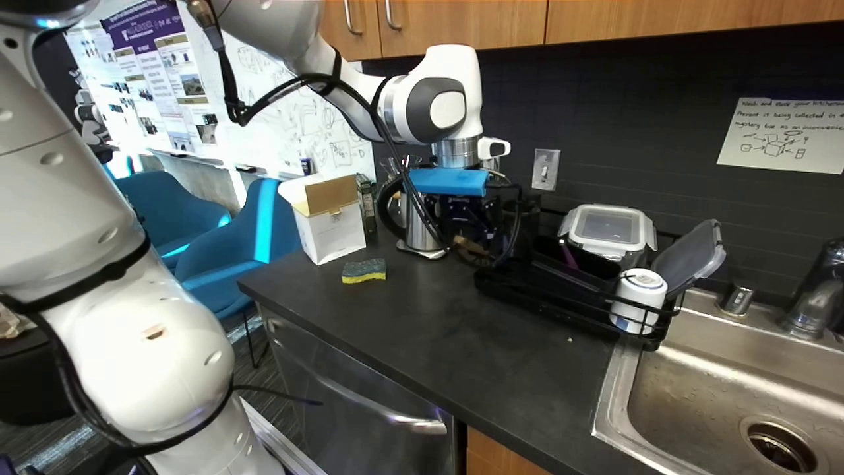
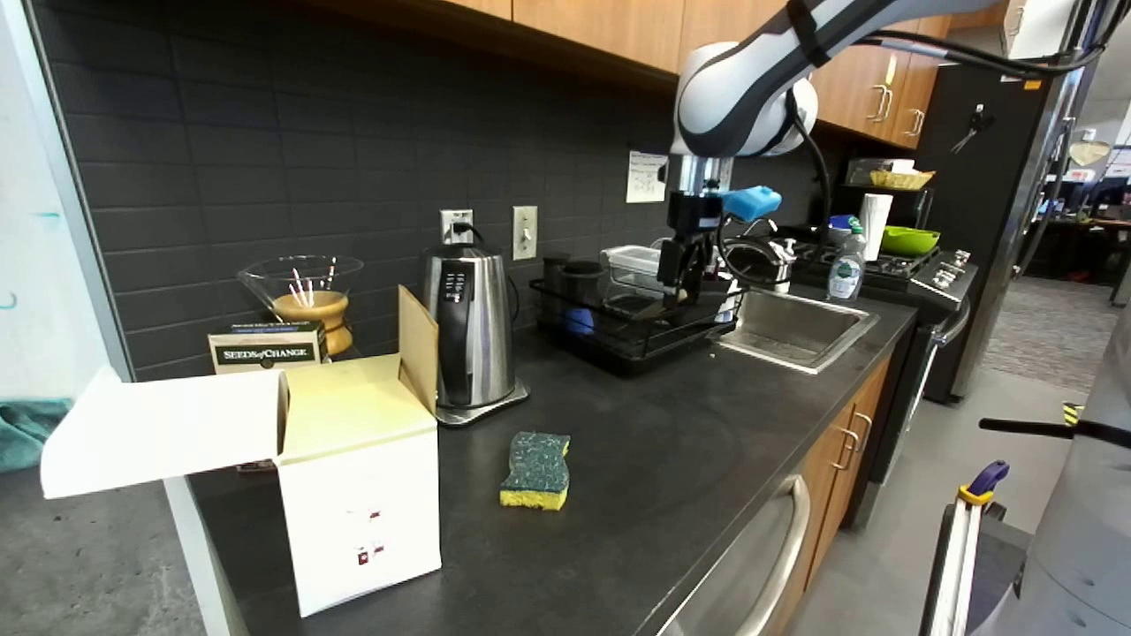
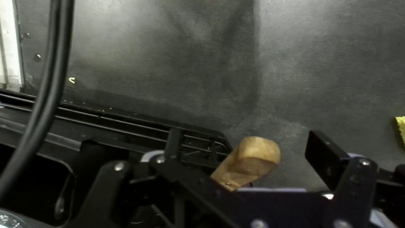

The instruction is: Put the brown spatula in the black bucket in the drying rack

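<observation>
Far left of the claw, a white carton (image 2: pixel 358 508), flaps up. Same side, nearer: steel kettle (image 2: pixel 473 327), sponge (image 2: pixel 535 468) lying out in front. Just left of the claw, in the drying rack (image 2: pixel 627 358), the black bucket (image 2: pixel 580 283), as I take it: a dark upright cup. There's another dark cup (image 2: pixel 554 272) right beside it, so not certain.

Claw (image 3: pixel 245 142) next: over the rack, jaws spread about as wide as they go, no hold on anything that I can see. Brown spatula (image 3: pixel 248 158): wrist view puts one rounded wooden end in the gap, closer to the left-hand jaw there, clear space on the other side. That end seems to poke out past the rack's corner; the rest is hidden behind the claw's linkage. Can't tell handle from blade, or whether the hidden part already sits in a cup.

What matters: spatula lies right between the jaws, long axis slanting across the line they close along. Only one arm (image 2: pixel 733 106), so nearness is settled. If a grasp comes next, I'd guess a wrist twist first; closing as is could skew the wood.

Right of the claw: steel sink (image 2: pixel 782 331), then soap bottle (image 2: pixel 846 269).
</observation>
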Robot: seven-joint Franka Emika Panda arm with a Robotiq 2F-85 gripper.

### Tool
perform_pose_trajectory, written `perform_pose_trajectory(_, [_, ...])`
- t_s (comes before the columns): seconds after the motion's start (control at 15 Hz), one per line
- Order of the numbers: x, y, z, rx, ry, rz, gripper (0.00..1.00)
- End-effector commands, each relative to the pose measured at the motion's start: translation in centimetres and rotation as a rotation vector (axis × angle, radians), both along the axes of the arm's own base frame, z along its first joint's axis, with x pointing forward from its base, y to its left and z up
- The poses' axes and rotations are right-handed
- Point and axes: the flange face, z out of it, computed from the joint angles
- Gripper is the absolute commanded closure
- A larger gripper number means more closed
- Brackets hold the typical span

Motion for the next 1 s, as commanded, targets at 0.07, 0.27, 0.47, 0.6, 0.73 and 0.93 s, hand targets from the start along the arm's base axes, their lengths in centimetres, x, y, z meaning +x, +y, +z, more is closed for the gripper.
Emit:
perform_pose_trajectory(0.07, [0.52, 0.5, -0.81, -0.022, -0.026, -0.021, 0.0])
perform_pose_trajectory(0.27, [0.8, 0.9, -1.03, -0.023, -0.037, -0.057, 0.0])
perform_pose_trajectory(0.47, [1.06, 1.11, -0.88, -0.033, -0.05, -0.091, 0.01])
perform_pose_trajectory(0.6, [1.11, 1.13, -0.83, -0.041, -0.054, -0.106, 0.26])
perform_pose_trajectory(0.73, [1.12, 1.1, -0.79, -0.044, -0.055, -0.121, 0.33])
perform_pose_trajectory(0.93, [1.08, 1.06, -0.78, -0.043, -0.055, -0.133, 0.58])
